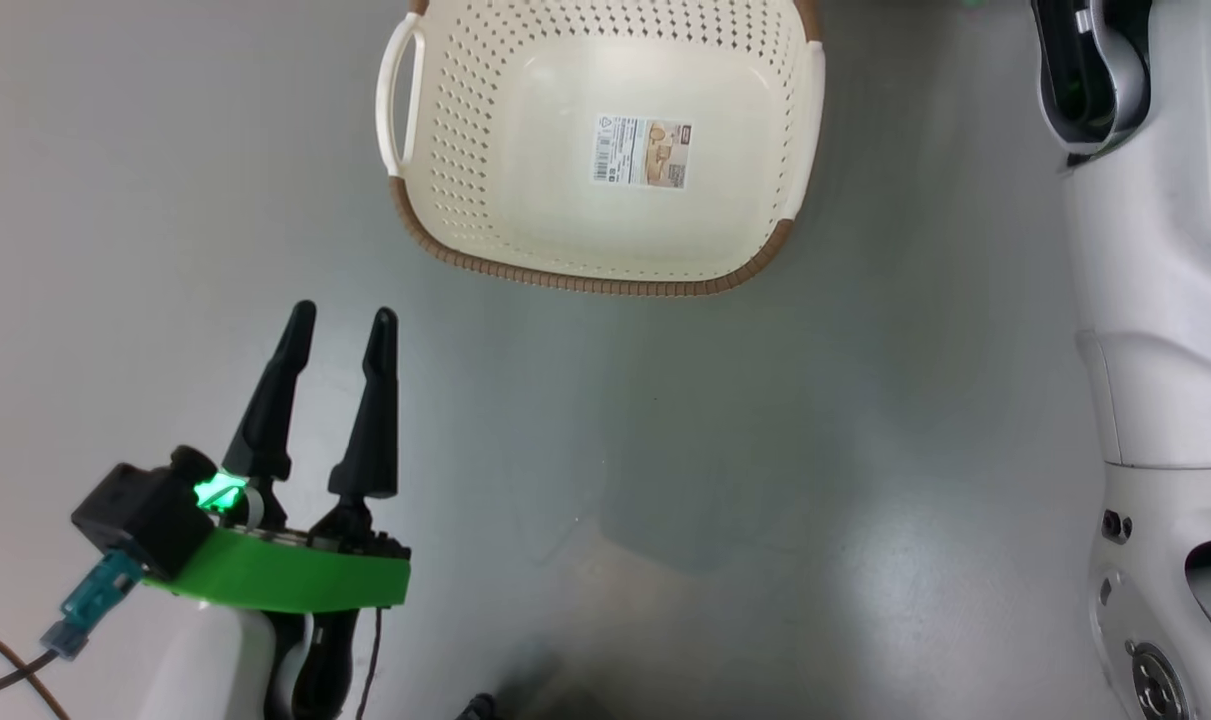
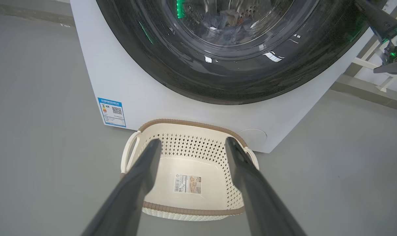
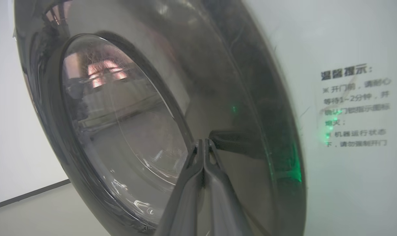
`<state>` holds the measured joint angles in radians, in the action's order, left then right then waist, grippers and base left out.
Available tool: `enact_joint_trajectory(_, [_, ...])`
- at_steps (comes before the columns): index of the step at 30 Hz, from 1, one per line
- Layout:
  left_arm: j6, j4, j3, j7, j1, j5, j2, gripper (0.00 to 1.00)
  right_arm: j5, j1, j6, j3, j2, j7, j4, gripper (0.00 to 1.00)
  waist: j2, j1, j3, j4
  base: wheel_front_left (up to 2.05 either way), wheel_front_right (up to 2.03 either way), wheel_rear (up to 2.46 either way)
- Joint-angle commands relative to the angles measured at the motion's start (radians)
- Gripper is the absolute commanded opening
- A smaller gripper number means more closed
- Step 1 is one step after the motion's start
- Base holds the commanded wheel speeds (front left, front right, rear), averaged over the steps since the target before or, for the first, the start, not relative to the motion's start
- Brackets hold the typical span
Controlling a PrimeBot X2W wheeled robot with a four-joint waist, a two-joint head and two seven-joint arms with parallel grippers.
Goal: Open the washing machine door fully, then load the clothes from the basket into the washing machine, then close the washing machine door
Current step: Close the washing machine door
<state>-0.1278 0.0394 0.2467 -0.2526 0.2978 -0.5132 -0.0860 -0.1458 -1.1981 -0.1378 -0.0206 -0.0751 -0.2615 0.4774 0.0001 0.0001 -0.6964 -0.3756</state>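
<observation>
Dark fingers of the right end effector (image 3: 203,141) are pressed together and hold nothing. Their tips are at the glossy black rim of the washing machine door (image 3: 244,82), seemingly touching it, on the side next to the white front of the washing machine (image 3: 349,39). The door lies straight ahead of these tips, so the right arm is much the nearer.

Being round, the door has no long axis. It faces outward and looks flat against the front, shut or all but shut. The clothes (image 2: 223,24) show behind its glass, inside the machine.

The left end effector (image 1: 345,315) is spread wide and empty above the floor (image 1: 765,450). It points at the empty basket (image 1: 585,283), which stands on the floor just before the machine's bottom edge.
</observation>
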Motion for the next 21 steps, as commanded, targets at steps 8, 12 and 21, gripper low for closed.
enact_joint_trajectory(8, [-0.003,-0.026,-0.082,-0.009,-0.02,0.014,-0.041,1.0,-0.067,0.155,0.007,-0.094,0.025,0.0,-0.029,0.0,-0.0001,-0.0001,0.086,0.042,0.0,0.0,0.0])
enact_joint_trajectory(12, [-0.003,-0.03,-0.109,-0.009,-0.043,0.027,-0.047,1.0,-0.085,0.249,0.007,-0.107,0.025,0.0,-0.053,0.0,-0.0001,-0.0001,0.14,0.062,0.0,0.0,0.0])
enact_joint_trajectory(21, [-0.003,-0.032,-0.162,-0.009,-0.115,0.065,-0.055,1.0,-0.091,0.48,0.007,-0.082,0.025,0.0,-0.114,0.94,-0.0001,-0.0001,0.28,0.116,0.0,0.0,0.0])
